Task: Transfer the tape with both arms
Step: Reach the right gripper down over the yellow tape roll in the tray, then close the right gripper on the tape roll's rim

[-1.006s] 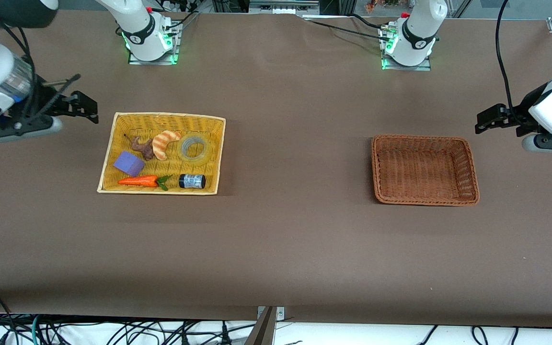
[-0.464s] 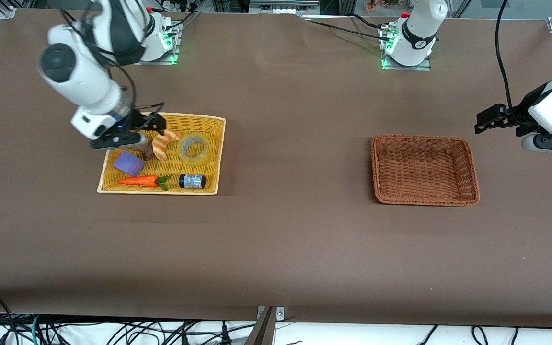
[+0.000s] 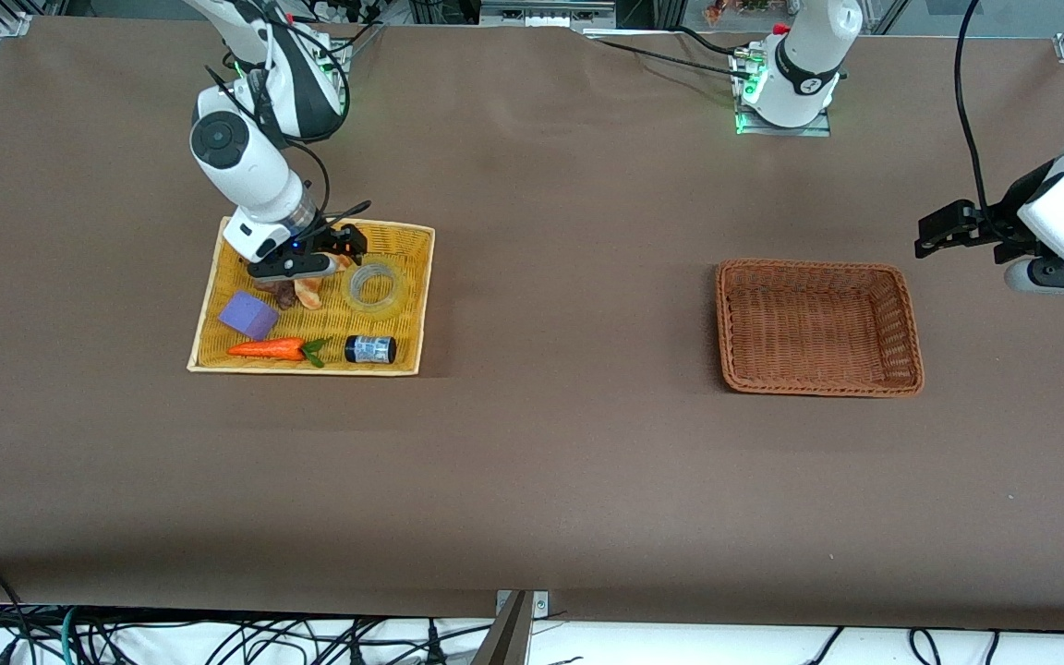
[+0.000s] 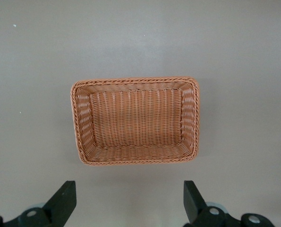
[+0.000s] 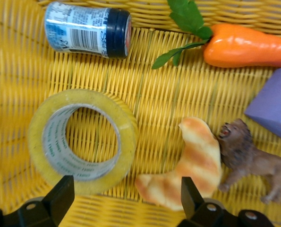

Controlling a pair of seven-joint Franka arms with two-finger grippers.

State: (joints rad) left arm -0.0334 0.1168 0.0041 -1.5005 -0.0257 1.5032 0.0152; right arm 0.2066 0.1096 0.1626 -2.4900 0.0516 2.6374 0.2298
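Observation:
The tape (image 3: 376, 286) is a yellowish translucent ring lying flat in the yellow basket (image 3: 410, 305). It also shows in the right wrist view (image 5: 81, 140). My right gripper (image 3: 347, 244) is open and empty over the basket, beside the tape and above the croissant (image 3: 312, 290). In its wrist view the gripper (image 5: 125, 198) spans the tape's edge and the croissant (image 5: 187, 175). My left gripper (image 3: 940, 227) is open and empty, waiting over bare table at the left arm's end, beside the brown basket (image 3: 906, 314). Its wrist view shows the gripper (image 4: 130, 201) and the basket (image 4: 193, 118).
The yellow basket also holds a small black-capped cylinder (image 3: 370, 349), an orange carrot (image 3: 269, 349), a purple block (image 3: 248, 315) and a brown lion figure (image 3: 284, 296). The brown basket has nothing in it.
My right arm has come down and across from high over the table, left of the yellow basket, to over the basket, and its gripper now hangs by the tape. The left arm has not moved.

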